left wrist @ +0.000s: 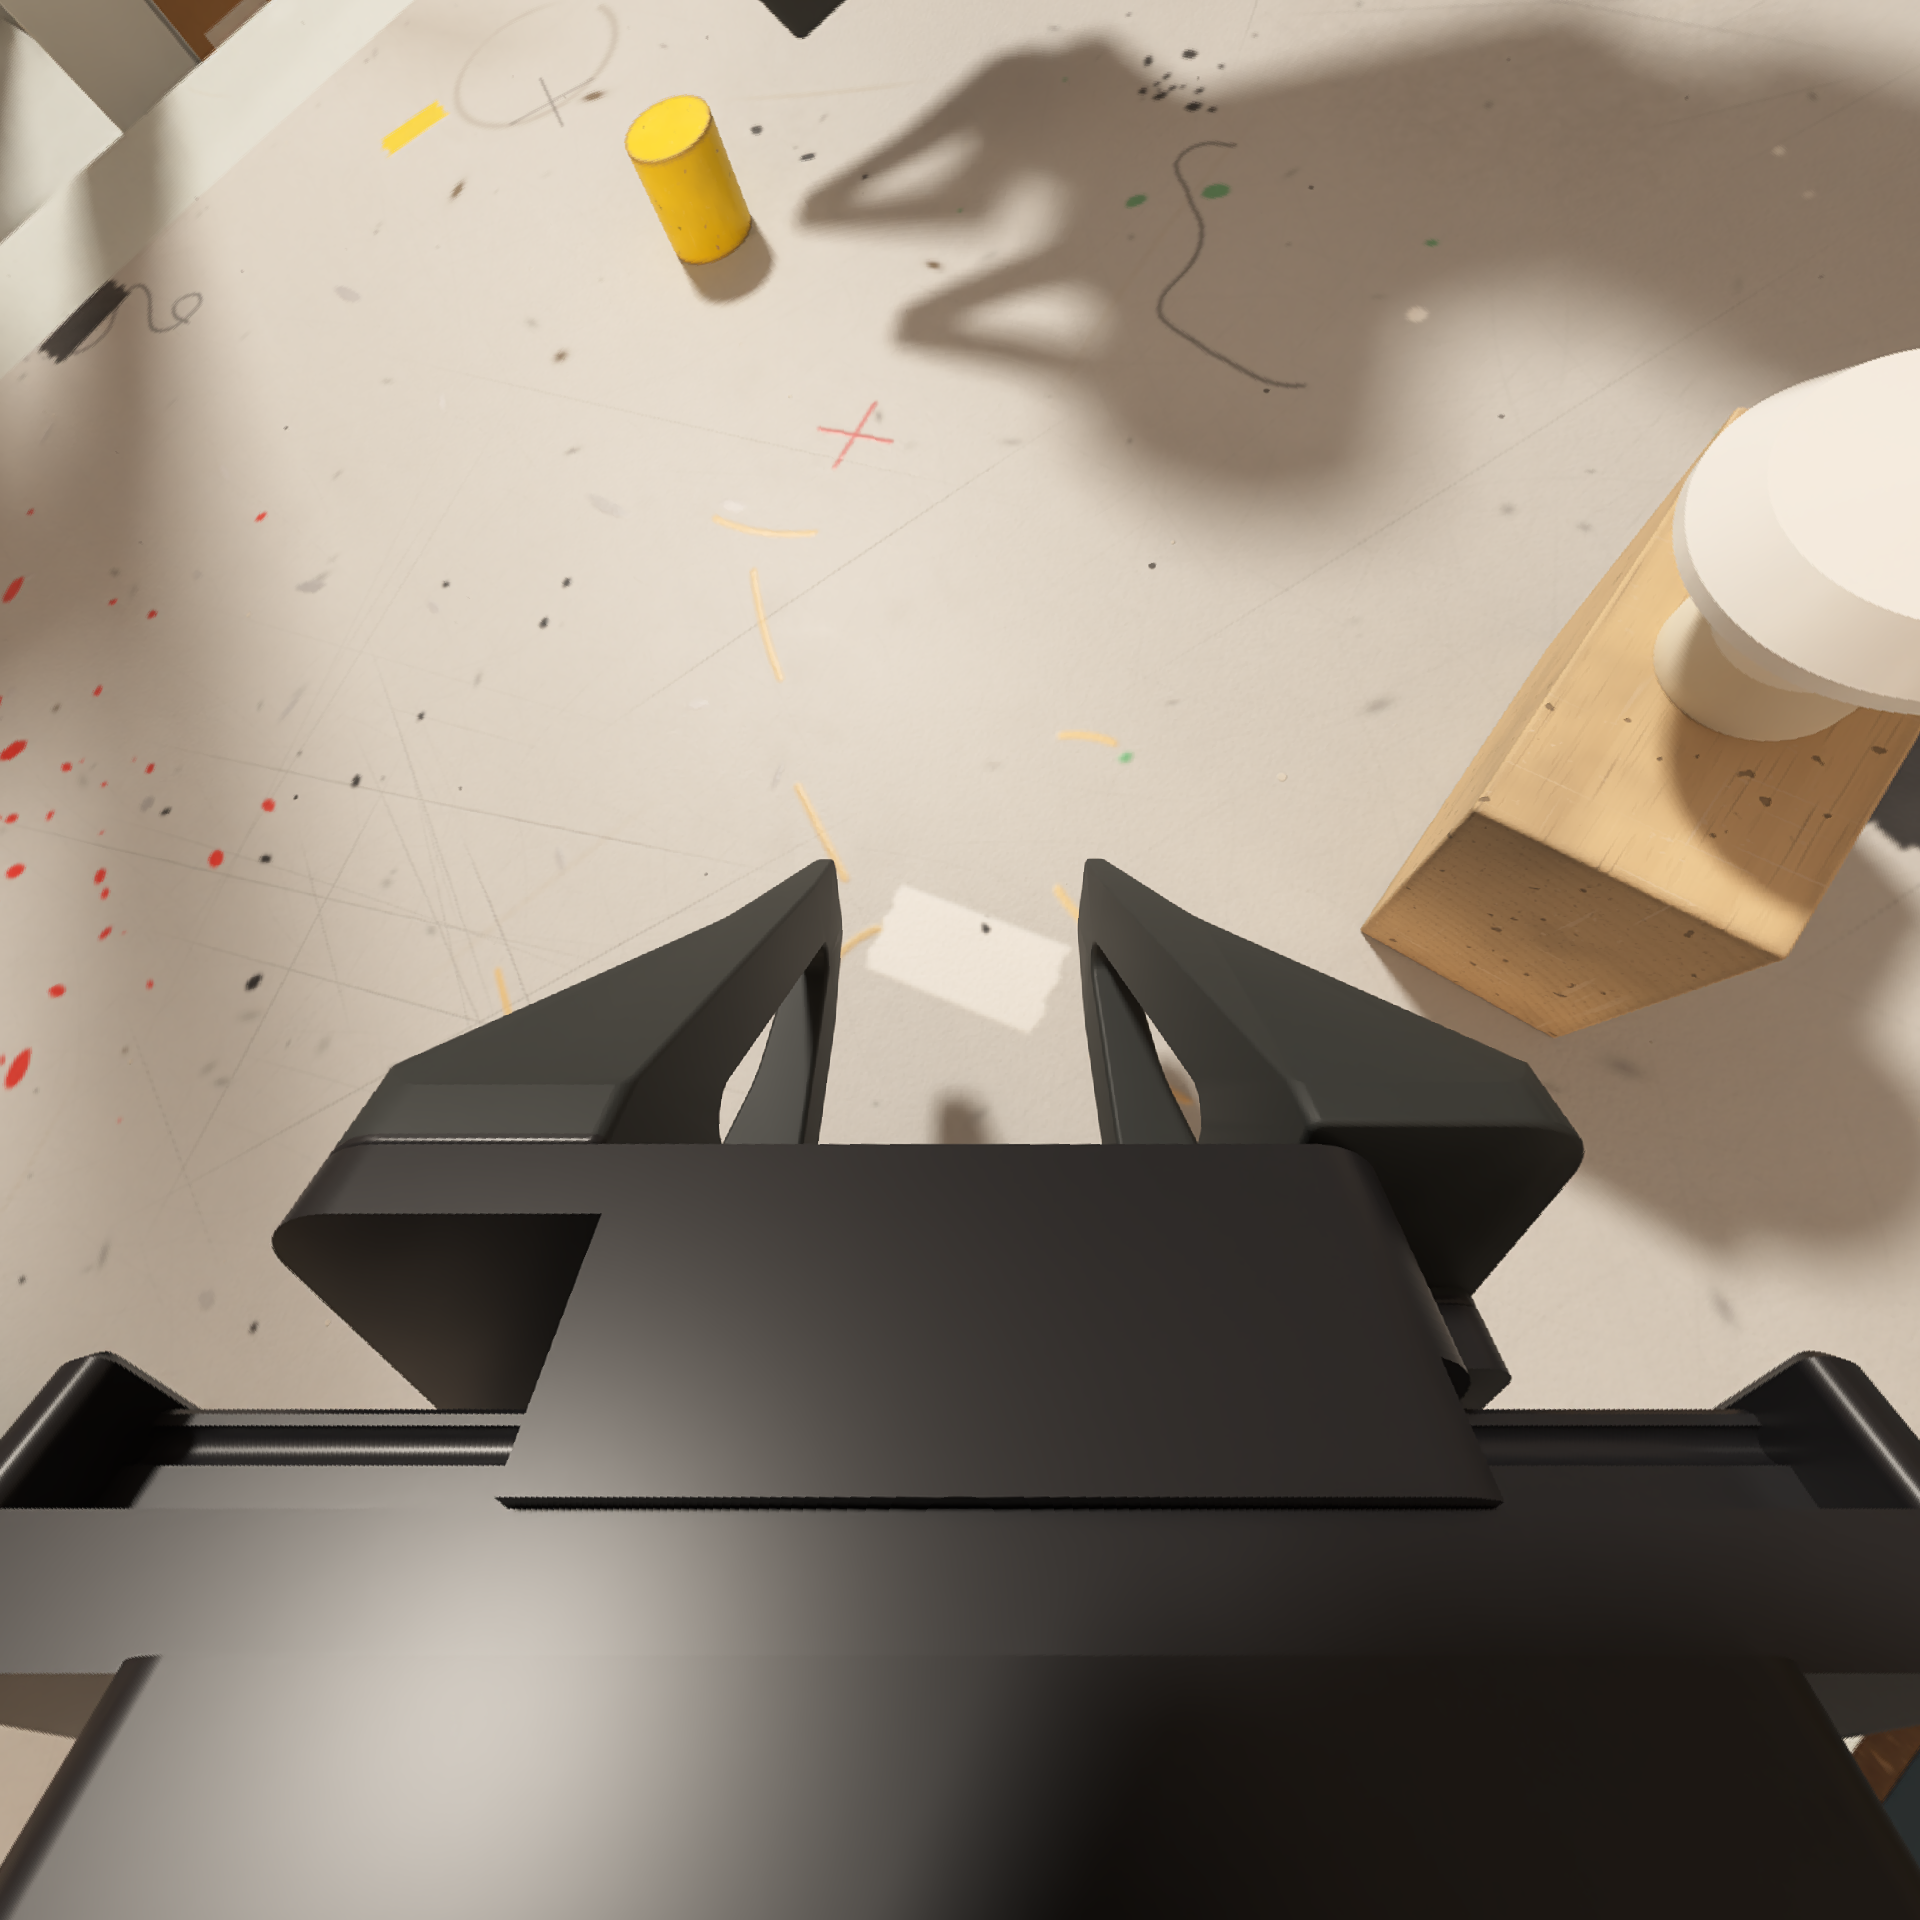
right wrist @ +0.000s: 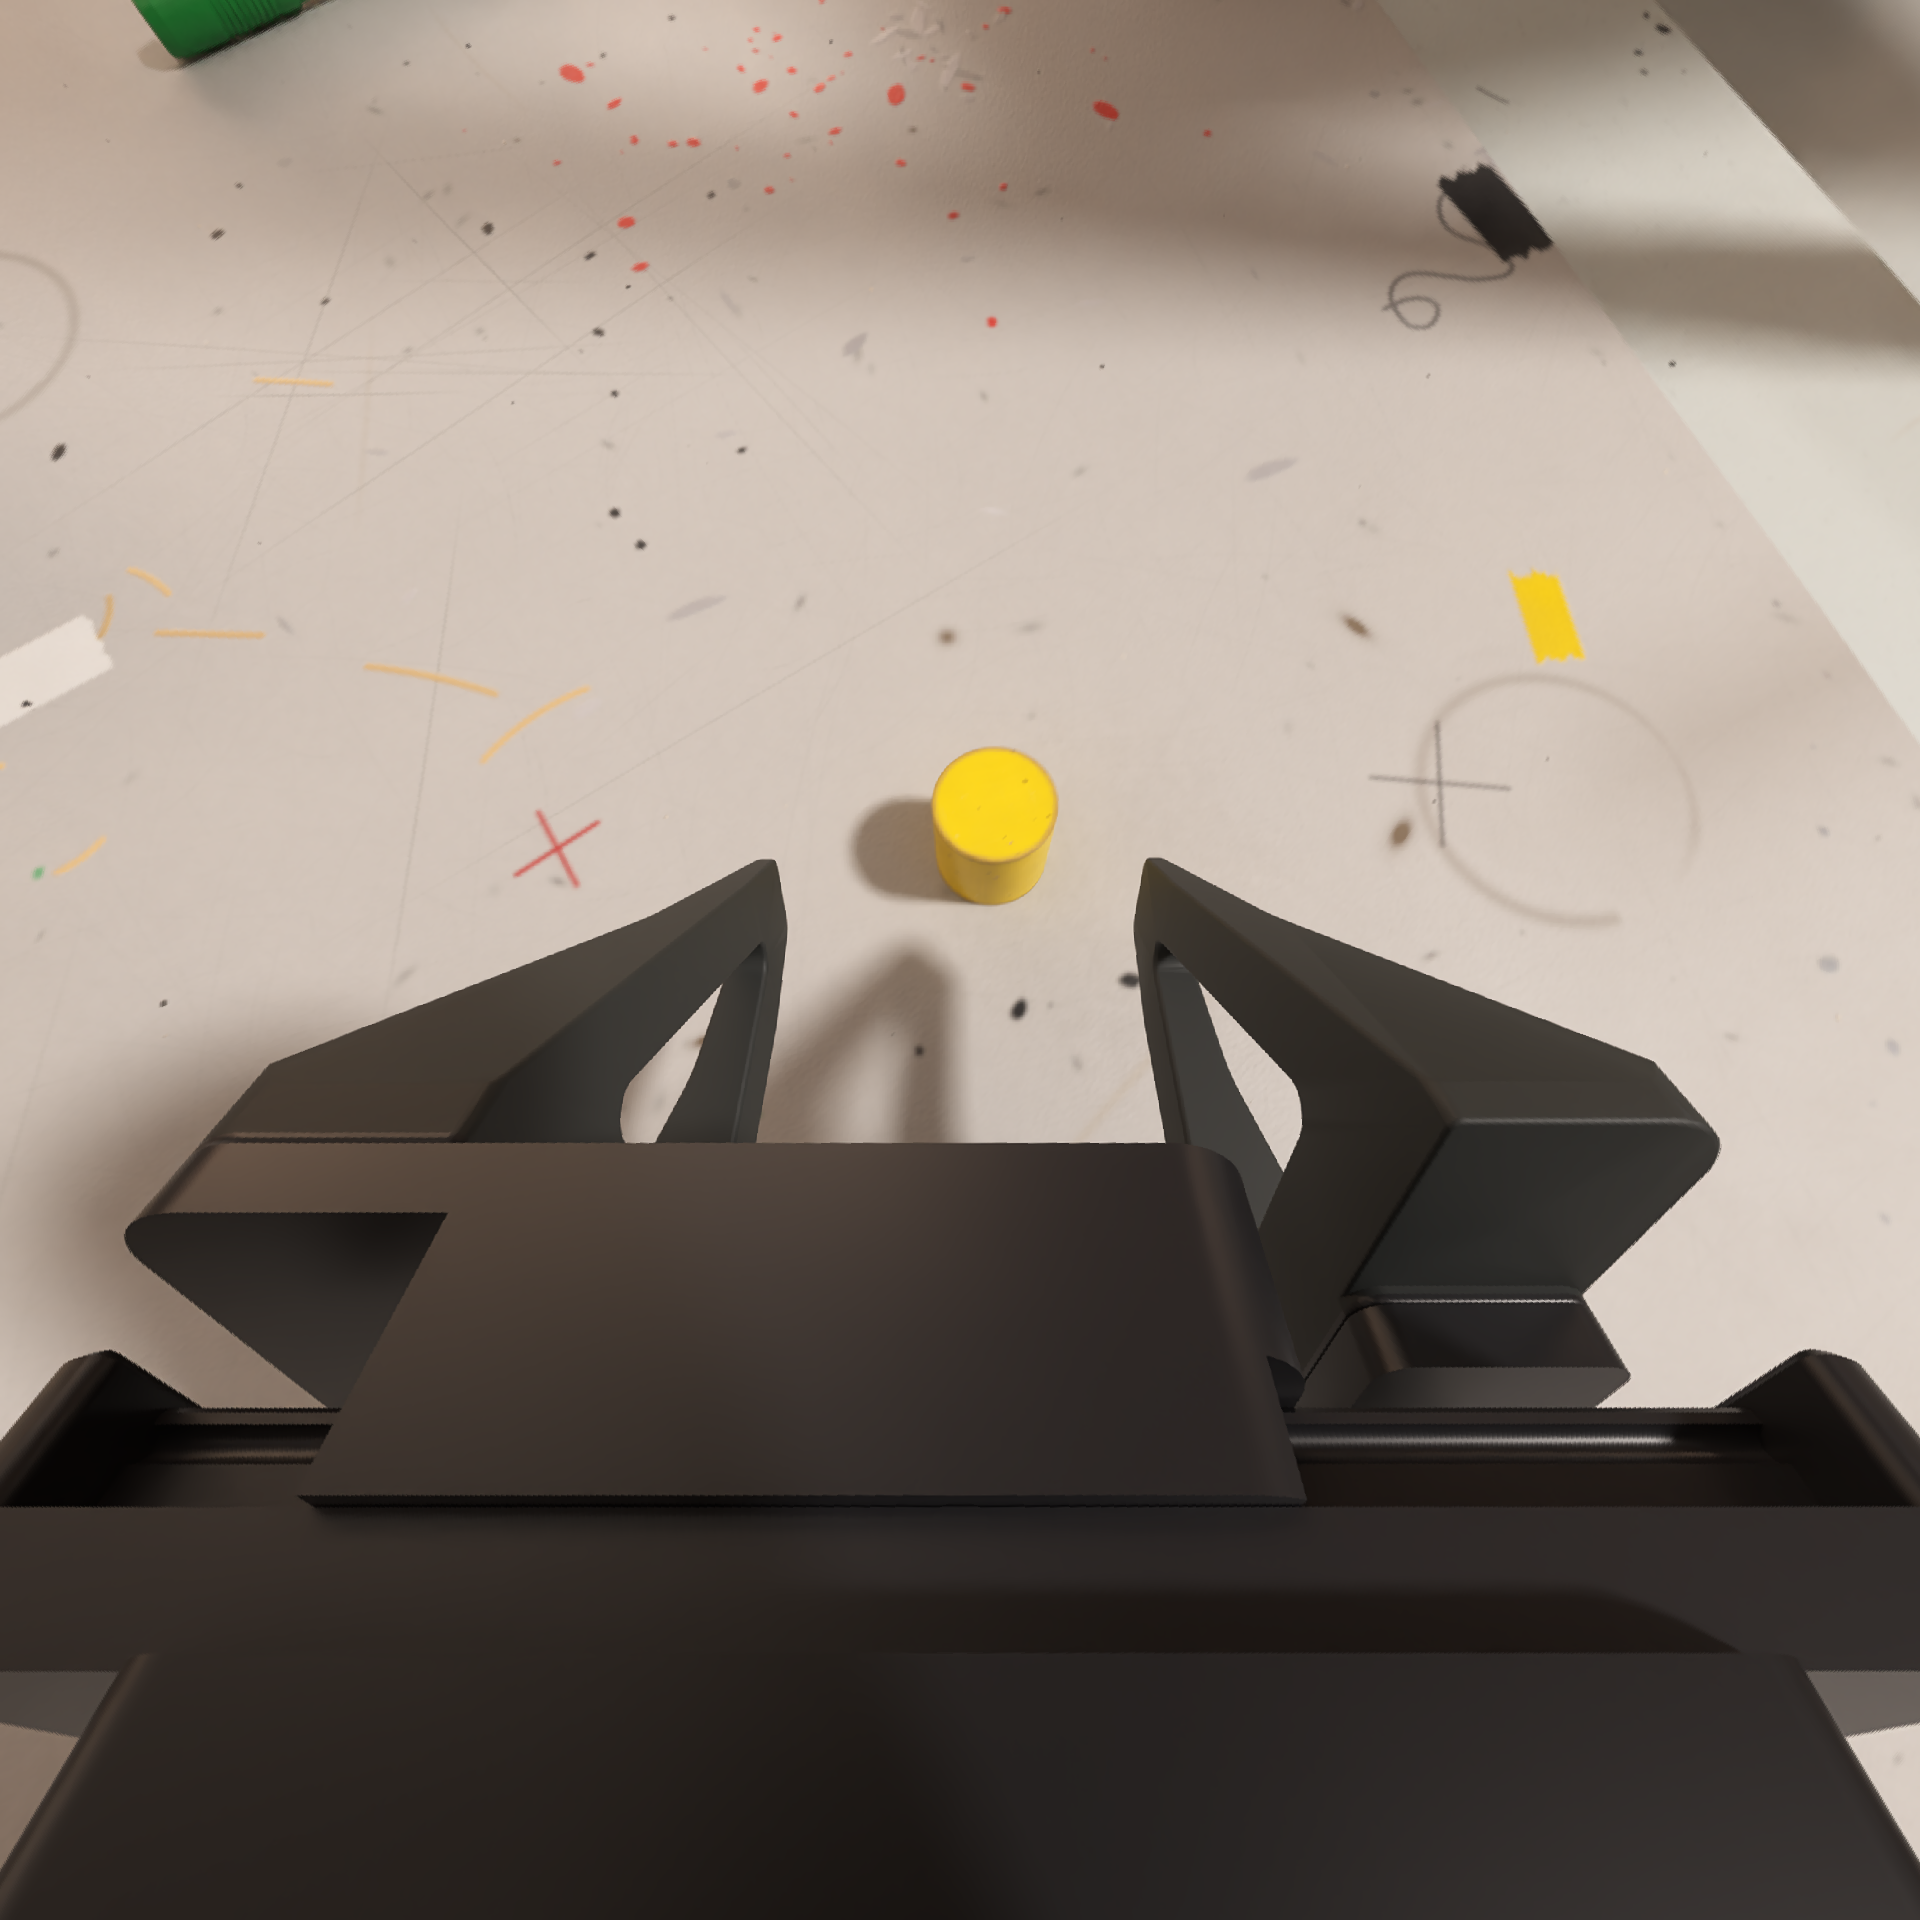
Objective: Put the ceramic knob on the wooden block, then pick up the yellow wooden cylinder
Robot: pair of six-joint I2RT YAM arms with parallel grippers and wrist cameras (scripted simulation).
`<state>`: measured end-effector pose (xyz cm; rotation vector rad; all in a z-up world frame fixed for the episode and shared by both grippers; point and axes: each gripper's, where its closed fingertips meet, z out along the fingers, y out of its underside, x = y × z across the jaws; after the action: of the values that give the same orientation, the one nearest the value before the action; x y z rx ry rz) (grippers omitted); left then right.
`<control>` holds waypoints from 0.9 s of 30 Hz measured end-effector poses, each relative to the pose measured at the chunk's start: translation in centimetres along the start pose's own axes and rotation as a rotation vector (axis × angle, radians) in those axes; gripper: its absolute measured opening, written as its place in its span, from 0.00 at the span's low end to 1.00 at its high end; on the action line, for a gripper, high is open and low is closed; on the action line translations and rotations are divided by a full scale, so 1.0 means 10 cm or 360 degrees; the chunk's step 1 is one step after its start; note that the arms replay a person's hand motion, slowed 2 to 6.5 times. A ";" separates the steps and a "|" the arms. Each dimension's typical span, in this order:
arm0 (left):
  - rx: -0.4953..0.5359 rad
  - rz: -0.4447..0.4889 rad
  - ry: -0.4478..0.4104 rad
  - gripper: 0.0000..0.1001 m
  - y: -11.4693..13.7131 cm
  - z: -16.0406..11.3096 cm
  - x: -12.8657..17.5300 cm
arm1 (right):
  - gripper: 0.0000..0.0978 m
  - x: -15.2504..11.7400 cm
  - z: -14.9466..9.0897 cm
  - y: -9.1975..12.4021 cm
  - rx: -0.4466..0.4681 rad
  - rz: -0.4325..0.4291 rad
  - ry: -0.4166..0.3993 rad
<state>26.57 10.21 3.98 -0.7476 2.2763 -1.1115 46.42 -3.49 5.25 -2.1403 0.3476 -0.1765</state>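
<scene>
A white ceramic knob (left wrist: 1808, 561) sits on the light wooden block (left wrist: 1621, 831) at the right of the left wrist view, stem down on the block's top face. The yellow wooden cylinder (left wrist: 689, 179) stands upright on the table far ahead. My left gripper (left wrist: 958, 878) is open and empty above the table, left of the block. In the right wrist view the cylinder (right wrist: 993, 826) stands just beyond and between the fingertips. My right gripper (right wrist: 961, 878) is open and empty above the table, with the cylinder lined up in its gap.
The table (right wrist: 727, 468) is beige with paint specks and pencil marks. White tape (left wrist: 966, 971) lies under the left gripper. Yellow tape (right wrist: 1546, 615) lies right of the cylinder. A green object (right wrist: 223, 19) is at the far left. The table edge (right wrist: 1714, 436) runs along the right.
</scene>
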 end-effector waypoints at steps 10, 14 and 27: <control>0.0005 -0.0030 0.0012 0.39 0.00 0.00 -0.02 | 0.58 0.09 0.19 -0.06 0.0022 -0.0135 -0.0159; 0.0006 -0.0031 0.0014 0.39 0.00 0.00 -0.01 | 0.59 0.09 0.23 -0.06 0.0011 -0.0194 -0.0217; -0.0001 -0.0023 0.0021 0.39 0.00 0.00 0.00 | 0.52 0.13 0.24 -0.11 0.0111 -0.0291 -0.0411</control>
<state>26.63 10.21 3.97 -0.7602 2.2857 -1.1255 48.48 -1.43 4.82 -2.0937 -0.0043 -0.0146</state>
